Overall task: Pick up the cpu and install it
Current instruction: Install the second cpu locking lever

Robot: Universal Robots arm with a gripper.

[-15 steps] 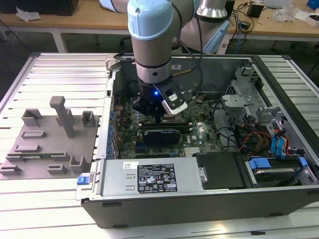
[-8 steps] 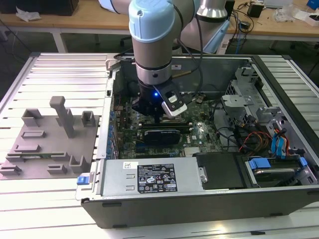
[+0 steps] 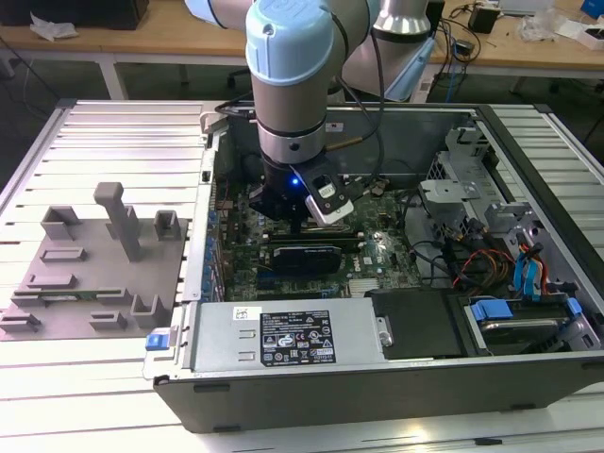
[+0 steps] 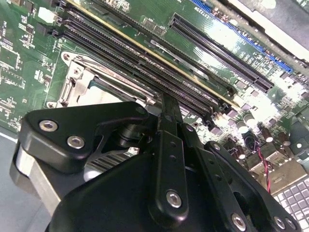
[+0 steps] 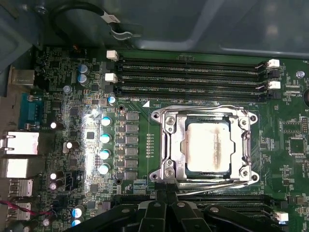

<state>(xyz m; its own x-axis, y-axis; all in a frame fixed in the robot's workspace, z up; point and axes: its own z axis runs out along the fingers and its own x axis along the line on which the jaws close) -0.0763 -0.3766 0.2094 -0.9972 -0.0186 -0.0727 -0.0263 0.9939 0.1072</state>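
The cpu (image 5: 207, 147), a silvery square chip, lies flat inside the socket frame (image 5: 164, 145) on the green motherboard, with the metal bracket around it. My gripper (image 5: 166, 193) hovers just beside the socket's edge, its two black fingers pressed together with nothing between them. In the second wrist view the gripper (image 4: 166, 104) points at the memory slots next to the socket bracket (image 4: 82, 79). In the exterior view the arm reaches down into the open computer case (image 3: 377, 387), with the gripper (image 3: 288, 212) low over the board and the arm covering the socket.
Long memory slots (image 5: 193, 72) run on both sides of the socket. A dark memory module (image 3: 307, 257) and the power supply (image 3: 283, 335) sit toward the case front. Drive cage and cables (image 3: 491, 255) fill the exterior view's right. A grey fixture tray (image 3: 90, 274) lies at its left.
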